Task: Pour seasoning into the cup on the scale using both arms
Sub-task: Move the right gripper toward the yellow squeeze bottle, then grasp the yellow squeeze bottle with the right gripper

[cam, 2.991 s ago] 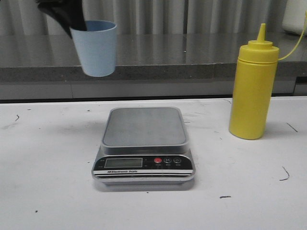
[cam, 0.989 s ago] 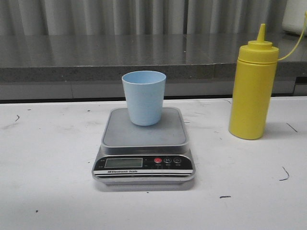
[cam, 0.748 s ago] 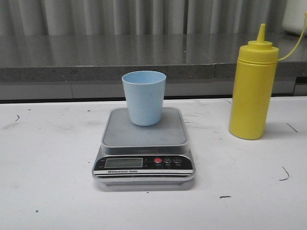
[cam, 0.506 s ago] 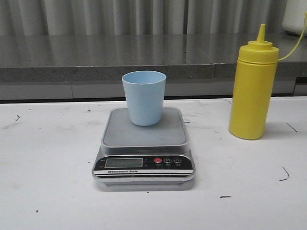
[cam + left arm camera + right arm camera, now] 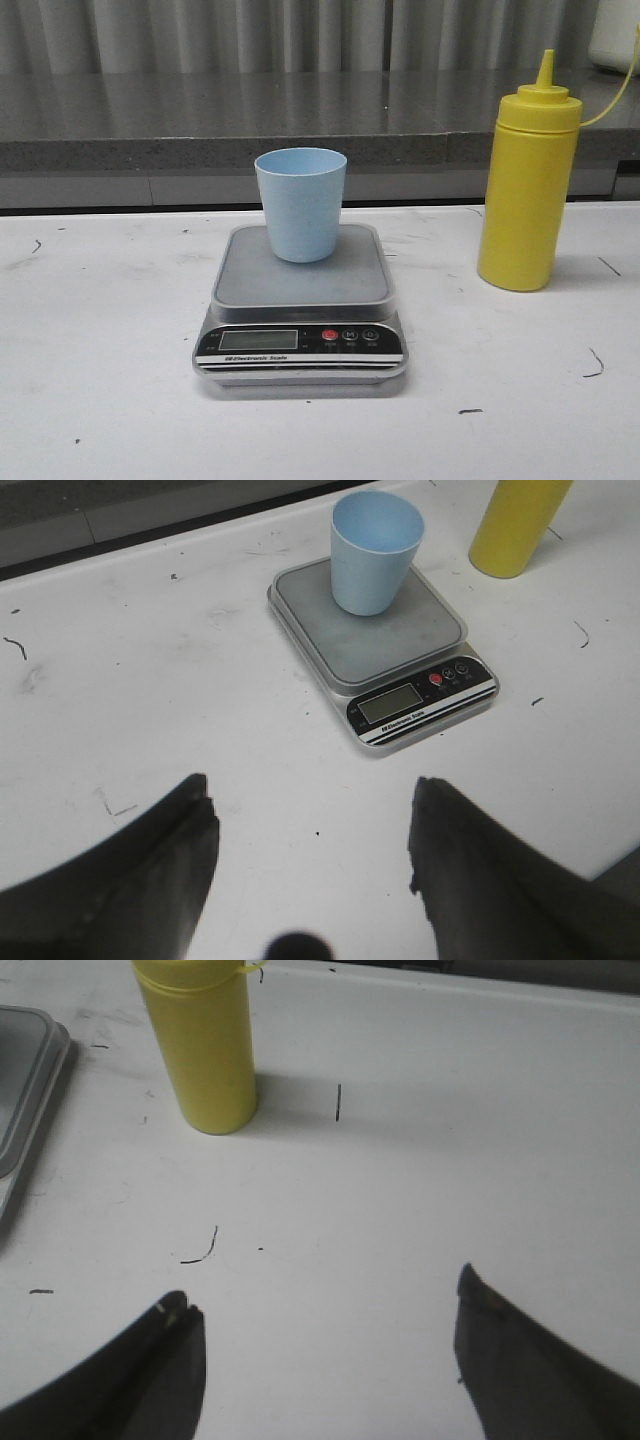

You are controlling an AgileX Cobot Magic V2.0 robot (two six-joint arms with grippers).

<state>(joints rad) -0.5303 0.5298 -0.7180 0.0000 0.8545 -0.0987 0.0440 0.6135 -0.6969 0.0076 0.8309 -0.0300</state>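
Observation:
The pale blue cup [image 5: 301, 203] stands upright on the steel platform of the scale [image 5: 300, 300], toward its back edge. It also shows in the left wrist view [image 5: 376, 552] on the scale [image 5: 385, 650]. The yellow seasoning bottle [image 5: 529, 180] stands upright on the table to the right of the scale; the right wrist view shows its lower body [image 5: 202, 1045]. My left gripper [image 5: 310, 800] is open and empty, well back from the scale. My right gripper [image 5: 325, 1305] is open and empty, short of the bottle. Neither gripper shows in the front view.
The white table [image 5: 100, 350] carries small black marks. A grey stone ledge [image 5: 200, 120] runs along the back. The table's front corner edge shows in the left wrist view [image 5: 620, 875].
Three seconds ago my left gripper held the cup in the air at the upper left. The cup now stands on the scale and the gripper is gone from the front view. Nothing on the table moved in the last second.

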